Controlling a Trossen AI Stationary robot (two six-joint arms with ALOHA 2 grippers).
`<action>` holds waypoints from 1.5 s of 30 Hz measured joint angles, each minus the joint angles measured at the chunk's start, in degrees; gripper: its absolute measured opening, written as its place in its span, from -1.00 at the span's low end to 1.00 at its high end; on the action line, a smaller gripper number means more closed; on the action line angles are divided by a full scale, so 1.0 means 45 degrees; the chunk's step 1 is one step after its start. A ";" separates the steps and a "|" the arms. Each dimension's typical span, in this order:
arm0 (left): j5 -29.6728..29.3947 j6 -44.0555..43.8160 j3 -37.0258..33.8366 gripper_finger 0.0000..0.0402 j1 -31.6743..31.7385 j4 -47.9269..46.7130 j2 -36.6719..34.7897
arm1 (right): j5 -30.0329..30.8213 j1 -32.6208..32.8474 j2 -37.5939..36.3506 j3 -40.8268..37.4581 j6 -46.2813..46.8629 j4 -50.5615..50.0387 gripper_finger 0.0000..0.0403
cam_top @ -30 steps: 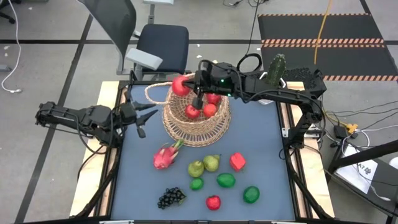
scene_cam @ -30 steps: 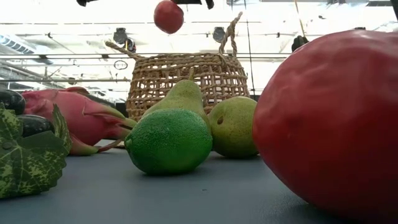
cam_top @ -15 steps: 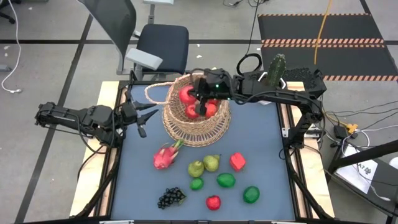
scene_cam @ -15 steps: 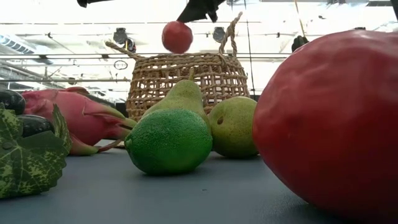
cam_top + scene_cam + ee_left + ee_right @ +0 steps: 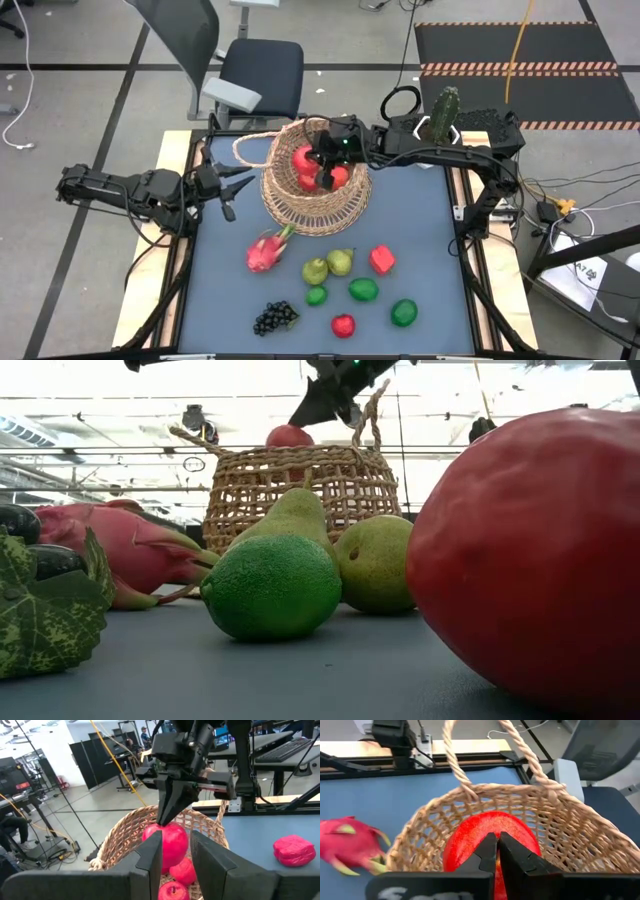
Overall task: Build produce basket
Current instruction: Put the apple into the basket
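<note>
we are logging the basket [image 5: 315, 190], a round woven wicker piece with a looped handle, sitting in the upper middle of the high view on the blue-grey table [image 5: 420, 250]. we are seeing the right gripper [image 5: 322, 165] reaching in over the basket's opening from the right of the frame, its fingers drawn narrow and pinching the top of a red apple [image 5: 303, 158] that is hanging at rim level; in the right wrist view the two dark fingers [image 5: 512, 851] are nearly meeting over that apple [image 5: 490, 840]. we are counting three more red apples [image 5: 338, 177] lying inside the basket under it. we are finding the left gripper [image 5: 235, 185] waiting at the left edge of the table, just left of the basket, fingers spread apart, holding nothing. we are listing the loose produce in the lower half of the high view: a pink dragon fruit [image 5: 265, 251] near the basket's lower left, two green pears [image 5: 329, 265] touching each other below the basket, a red lumpy fruit [image 5: 381, 260] to their right, a small lime [image 5: 316, 295], a green round [image 5: 363, 289], another green round [image 5: 403, 312], a red round [image 5: 343, 325], and a dark grape bunch [image 5: 275, 317] at lower left. we are noting a cactus in a white pot [image 5: 442, 113] at the table's upper right corner.
</note>
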 joint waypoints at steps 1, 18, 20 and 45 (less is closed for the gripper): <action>0.0000 0.0003 0.0000 -0.49 0.0000 0.0000 0.0000 | -0.0005 -0.0032 0.0000 -0.0128 0.0043 0.0176 -0.98; 0.0000 0.0083 0.0000 -0.49 0.0000 0.0052 0.0000 | -0.0656 0.0360 0.0005 -0.0707 0.0397 0.3267 -0.99; -0.0003 0.0083 0.0000 -0.49 0.0000 0.0120 0.0000 | -0.0652 0.0337 0.0005 -0.0439 0.0258 0.3097 -0.99; -0.0008 0.0330 0.0005 -0.49 -0.0002 0.0296 0.0005 | -0.1953 -0.0413 0.2006 -0.0357 -0.0035 0.0980 -0.98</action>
